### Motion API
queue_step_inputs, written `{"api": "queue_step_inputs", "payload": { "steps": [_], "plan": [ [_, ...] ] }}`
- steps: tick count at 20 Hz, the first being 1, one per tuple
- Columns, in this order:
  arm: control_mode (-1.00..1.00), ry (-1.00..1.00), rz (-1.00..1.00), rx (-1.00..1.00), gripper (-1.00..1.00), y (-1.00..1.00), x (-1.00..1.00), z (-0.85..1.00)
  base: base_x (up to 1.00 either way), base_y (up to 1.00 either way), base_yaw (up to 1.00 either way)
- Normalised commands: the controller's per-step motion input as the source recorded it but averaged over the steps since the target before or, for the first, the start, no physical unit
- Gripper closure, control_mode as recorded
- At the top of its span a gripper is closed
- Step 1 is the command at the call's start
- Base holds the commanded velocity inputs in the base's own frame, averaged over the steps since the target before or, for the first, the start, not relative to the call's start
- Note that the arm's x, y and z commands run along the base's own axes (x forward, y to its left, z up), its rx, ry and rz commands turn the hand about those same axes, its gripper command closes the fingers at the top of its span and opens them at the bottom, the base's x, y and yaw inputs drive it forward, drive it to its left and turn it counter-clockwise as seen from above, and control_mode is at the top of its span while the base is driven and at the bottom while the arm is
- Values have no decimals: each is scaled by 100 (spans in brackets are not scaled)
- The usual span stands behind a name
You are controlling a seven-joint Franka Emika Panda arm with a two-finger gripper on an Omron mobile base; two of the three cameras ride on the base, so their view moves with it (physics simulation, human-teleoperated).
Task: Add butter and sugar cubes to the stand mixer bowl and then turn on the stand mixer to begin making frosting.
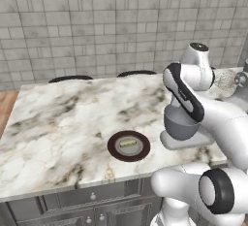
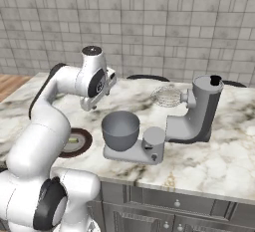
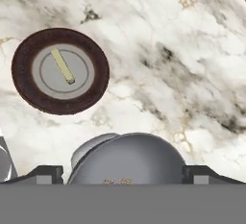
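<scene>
Marble counter (image 1: 58,123), dark plate (image 1: 128,146) with butter (image 3: 63,66) beside mixer bowl (image 2: 120,129).

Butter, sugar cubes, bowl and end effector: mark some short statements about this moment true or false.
1. The butter lies on the brown plate. True.
2. The sugar cubes are on the plate beside the butter. False: tan specks show inside the bowl, at the bottom edge of the hand view.
3. The end effector is open and empty. True.
4. The bowl sits on the mixer base. True.
5. The mixer head is lowered, whisk in the bowl. False: the head is tilted up and the whisk hangs clear of the bowl.
6. The end effector is over the plate. False: it is above the bowl.
</scene>
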Motion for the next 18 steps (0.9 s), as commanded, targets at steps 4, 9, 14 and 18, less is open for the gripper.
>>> {"api": "queue_step_inputs", "payload": {
  "steps": [4,9,14,18],
  "plan": [
    [-100,1,7,0,-100,63,-21,30,0,0,0],
    [-100,5,16,-13,-100,77,-25,0,0,0,0],
    [-100,15,20,-29,-100,77,-18,-1,0,0,0],
    [-100,12,7,-23,-100,35,-31,-14,0,0,0]
  ]
}}
